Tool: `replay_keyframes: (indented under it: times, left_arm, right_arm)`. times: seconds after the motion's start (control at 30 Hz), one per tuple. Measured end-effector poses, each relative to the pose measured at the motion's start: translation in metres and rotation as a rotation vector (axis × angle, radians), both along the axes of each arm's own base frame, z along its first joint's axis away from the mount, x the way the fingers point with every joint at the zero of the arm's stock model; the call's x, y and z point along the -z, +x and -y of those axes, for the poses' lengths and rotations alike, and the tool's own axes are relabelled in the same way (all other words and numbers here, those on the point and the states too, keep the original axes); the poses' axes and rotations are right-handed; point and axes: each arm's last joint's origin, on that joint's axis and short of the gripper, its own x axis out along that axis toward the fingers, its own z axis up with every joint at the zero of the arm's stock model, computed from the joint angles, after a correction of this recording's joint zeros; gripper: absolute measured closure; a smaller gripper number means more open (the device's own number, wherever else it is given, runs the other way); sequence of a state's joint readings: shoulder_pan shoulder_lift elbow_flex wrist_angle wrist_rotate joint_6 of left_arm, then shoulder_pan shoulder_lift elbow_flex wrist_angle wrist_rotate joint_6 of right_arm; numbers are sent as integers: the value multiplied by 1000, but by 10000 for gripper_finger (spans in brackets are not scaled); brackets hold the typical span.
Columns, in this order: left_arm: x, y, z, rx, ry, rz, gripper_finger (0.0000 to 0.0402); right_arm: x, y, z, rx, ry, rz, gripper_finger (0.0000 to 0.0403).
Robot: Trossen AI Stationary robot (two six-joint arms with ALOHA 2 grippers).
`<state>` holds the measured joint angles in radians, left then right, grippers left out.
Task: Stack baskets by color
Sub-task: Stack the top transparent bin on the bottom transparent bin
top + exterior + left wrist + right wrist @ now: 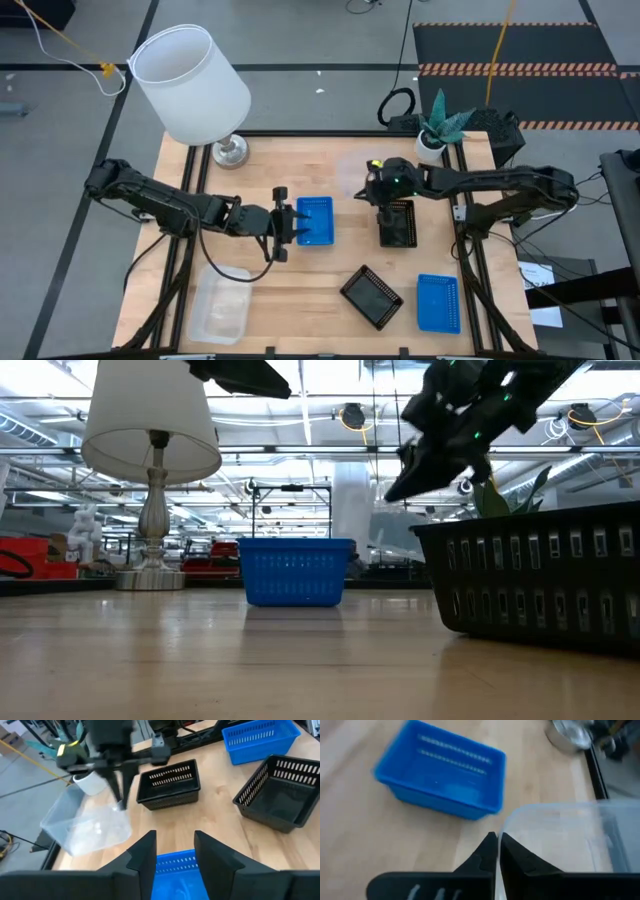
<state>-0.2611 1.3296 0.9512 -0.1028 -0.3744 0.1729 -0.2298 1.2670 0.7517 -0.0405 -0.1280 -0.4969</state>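
The right gripper (496, 851) is pinching shut on only the thin rim of a clear basket (560, 837). The basket is risking slipping free or swinging into the black basket (397, 222) just beside the gripper. The left gripper (175, 852) is standing half open, holding nothing, high above the blue basket (175, 872), and is well clear of it.

I see a pale wooden table (330, 270) with a smooth sheen, perforated plastic baskets in glossy blue (315, 221), matt black (372, 297) and frosted clear (220, 307), and a lamp's shiny metal base (230, 151).
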Motion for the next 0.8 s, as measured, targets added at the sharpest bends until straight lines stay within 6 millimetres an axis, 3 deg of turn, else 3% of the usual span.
replay_keyframes:
  times: [0.3,0.47,0.67,0.8]
  left_arm:
    - [-11,11,18,57,129,61,181]
    - [-29,34,41,90,214,51,142]
    - [-46,67,63,136,275,-54,151]
    - [-45,90,64,104,277,-203,165]
  right_arm:
    - [-19,-5,-57,-356,-210,51,400]
    - [-34,-1,-75,-350,-290,58,401]
    - [-36,-5,-87,-352,-296,-7,401]
    - [-34,-7,-90,-372,-295,-30,401]
